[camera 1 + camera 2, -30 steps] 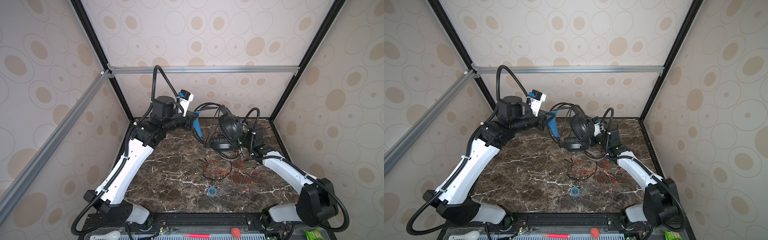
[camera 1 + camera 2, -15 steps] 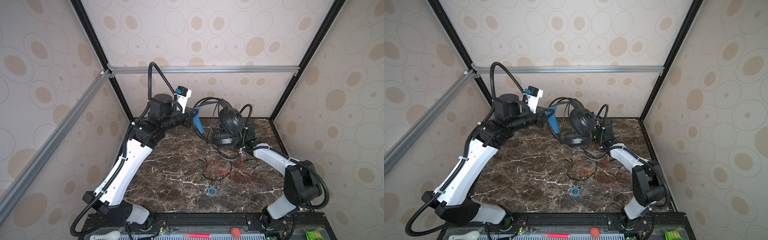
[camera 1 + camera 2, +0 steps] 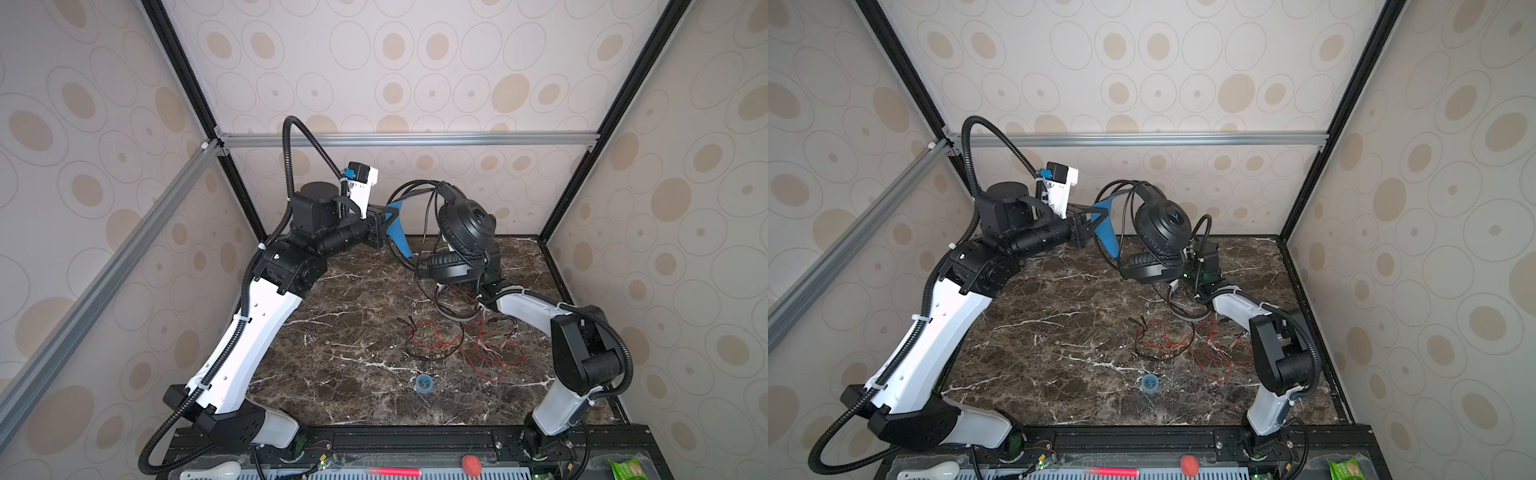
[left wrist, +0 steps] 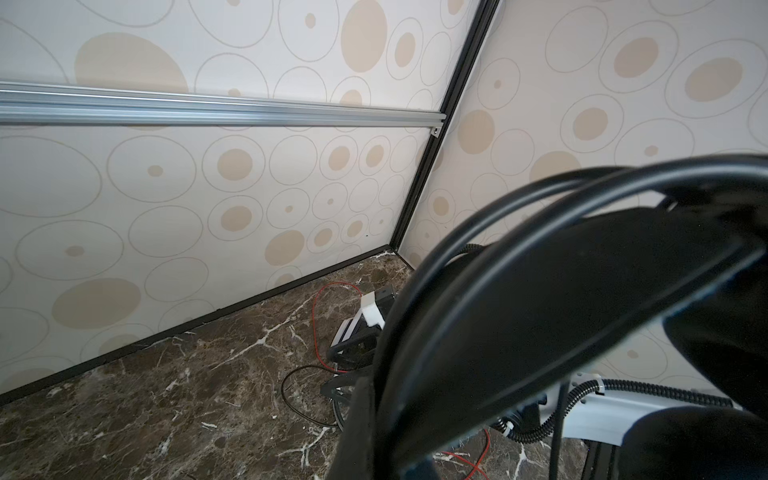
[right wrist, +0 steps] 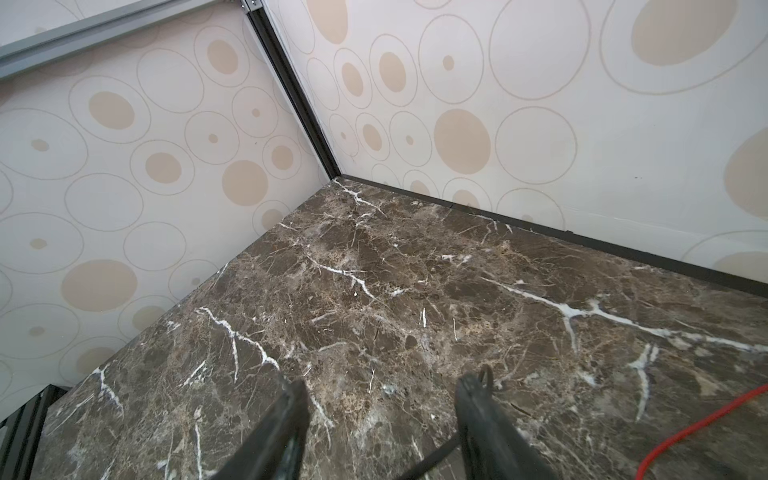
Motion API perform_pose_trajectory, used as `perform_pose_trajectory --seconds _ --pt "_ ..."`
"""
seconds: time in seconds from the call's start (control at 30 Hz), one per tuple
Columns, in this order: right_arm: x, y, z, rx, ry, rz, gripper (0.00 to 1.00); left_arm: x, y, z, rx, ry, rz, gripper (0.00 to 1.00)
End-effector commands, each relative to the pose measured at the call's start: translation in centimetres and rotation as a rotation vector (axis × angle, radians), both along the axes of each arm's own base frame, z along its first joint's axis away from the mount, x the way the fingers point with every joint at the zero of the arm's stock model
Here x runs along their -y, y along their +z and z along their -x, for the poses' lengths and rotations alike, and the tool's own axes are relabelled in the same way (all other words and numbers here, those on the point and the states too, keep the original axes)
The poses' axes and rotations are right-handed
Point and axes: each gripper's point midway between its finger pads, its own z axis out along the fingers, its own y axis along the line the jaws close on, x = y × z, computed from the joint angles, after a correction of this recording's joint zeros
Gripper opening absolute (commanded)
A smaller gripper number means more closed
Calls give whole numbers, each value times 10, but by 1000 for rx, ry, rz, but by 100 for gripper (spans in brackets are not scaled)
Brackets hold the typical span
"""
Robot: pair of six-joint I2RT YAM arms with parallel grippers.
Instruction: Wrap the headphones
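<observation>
The black headphones (image 3: 465,226) hang above the back of the table, one ear cup upright and the other lying flat below it. My left gripper (image 3: 407,249), with black fingers, is shut on their headband (image 4: 561,291), and loops of thin black cord (image 4: 469,232) lie across that band. More black cord hangs down to the table. My right gripper (image 5: 382,384) is open low over the marble behind the cups, with a thin black cord (image 5: 436,457) crossing between its fingers. White headphones (image 4: 365,320) lie under the black pair, their red cord (image 3: 490,353) strewn in front.
A small blue ring (image 3: 424,382) lies near the front middle of the marble table (image 3: 353,332). Patterned walls enclose the back and both sides. The right arm's elbow (image 3: 582,357) is folded up at the right side.
The left gripper lifted the black headphones higher. The right arm folded its elbow up, its gripper drew in behind the ear cups, and its jaws narrowed.
</observation>
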Motion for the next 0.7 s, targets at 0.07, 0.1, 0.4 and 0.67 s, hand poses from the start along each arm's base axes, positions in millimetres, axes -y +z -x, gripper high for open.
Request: perform_pose_trajectory --seconds 0.07,0.1,0.4,0.67 --pt "-6 18 -12 53 6 -49 58 -5 47 16 85 -16 124 0" --pt "-7 18 -13 57 4 -43 57 -4 47 15 81 -16 125 0" --pt "-11 15 -9 74 64 21 10 -6 42 11 58 8 147 0" --pt "-6 13 14 34 82 32 0 -20 56 2 87 90 219 0"
